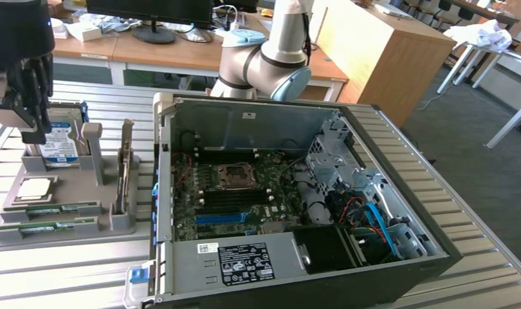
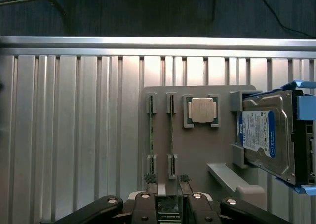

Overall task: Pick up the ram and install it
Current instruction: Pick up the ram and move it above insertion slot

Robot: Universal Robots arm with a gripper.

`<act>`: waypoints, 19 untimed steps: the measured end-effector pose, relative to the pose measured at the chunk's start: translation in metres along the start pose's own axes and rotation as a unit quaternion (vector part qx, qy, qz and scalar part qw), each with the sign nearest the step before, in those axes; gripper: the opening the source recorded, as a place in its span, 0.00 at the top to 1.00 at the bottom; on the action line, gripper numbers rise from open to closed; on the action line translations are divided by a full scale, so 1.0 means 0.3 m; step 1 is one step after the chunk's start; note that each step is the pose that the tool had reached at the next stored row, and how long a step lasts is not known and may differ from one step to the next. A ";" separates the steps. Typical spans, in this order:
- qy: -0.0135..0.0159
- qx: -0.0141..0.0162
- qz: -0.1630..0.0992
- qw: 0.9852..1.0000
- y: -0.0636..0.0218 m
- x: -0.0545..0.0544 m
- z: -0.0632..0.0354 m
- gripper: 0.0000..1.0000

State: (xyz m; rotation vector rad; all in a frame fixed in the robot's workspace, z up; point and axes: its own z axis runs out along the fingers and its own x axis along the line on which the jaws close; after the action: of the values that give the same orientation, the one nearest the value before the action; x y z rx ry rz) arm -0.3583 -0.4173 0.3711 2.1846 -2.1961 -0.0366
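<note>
Two ram sticks, long, thin and green, stand on edge in slots of a grey holder (image 1: 72,238) at the exterior view's left, one (image 1: 53,208) behind the other (image 1: 46,226). In the wrist view they appear as two thin parallel strips (image 2: 150,135) (image 2: 171,135). My gripper (image 1: 24,122) hangs well above the holder, over its ram end, touching nothing. Its two dark fingers (image 2: 150,178) stand apart, and between them my gripper (image 2: 168,179) holds nothing.
A silver processor chip (image 2: 201,109) and a blue-labelled hard drive (image 2: 266,135) share the holder. An open computer case (image 1: 347,122) lies beside it on the slatted metal table (image 1: 72,277), with its motherboard (image 1: 235,193) and memory slots (image 1: 230,203) showing. The arm's base (image 1: 260,64) stands behind the case.
</note>
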 end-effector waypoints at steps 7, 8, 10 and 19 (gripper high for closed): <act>0.000 0.000 0.000 1.000 0.000 0.000 0.007 0.70; 0.000 0.000 0.000 1.000 0.000 0.000 0.008 0.70; 0.000 0.000 0.000 1.000 0.000 0.000 0.010 0.70; 0.000 0.000 0.000 1.000 -0.001 0.000 0.017 0.70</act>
State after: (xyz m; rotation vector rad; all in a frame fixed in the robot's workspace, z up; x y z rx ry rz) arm -0.3583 -0.4173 0.3660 2.1846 -2.1961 -0.0366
